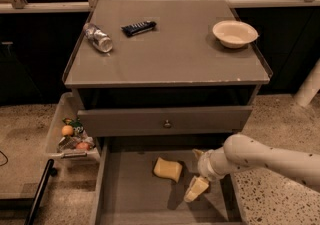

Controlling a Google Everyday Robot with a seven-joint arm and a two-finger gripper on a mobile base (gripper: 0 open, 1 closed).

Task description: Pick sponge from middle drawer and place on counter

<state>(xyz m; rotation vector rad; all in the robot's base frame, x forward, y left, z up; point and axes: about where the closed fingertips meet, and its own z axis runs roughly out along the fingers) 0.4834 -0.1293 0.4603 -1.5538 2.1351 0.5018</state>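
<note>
The pale yellow sponge lies slightly bent on the grey floor of the open middle drawer, near its middle. My gripper hangs inside the drawer just right of the sponge, a little lower in the picture, and does not touch it. Its cream fingers point down toward the drawer floor. My white arm reaches in from the right. The grey counter is the cabinet top above.
On the counter lie a plastic bottle on its side, a dark snack bar and a white bowl. A drawer front with a round knob sits above the open drawer. A clear bin of snacks stands at the left.
</note>
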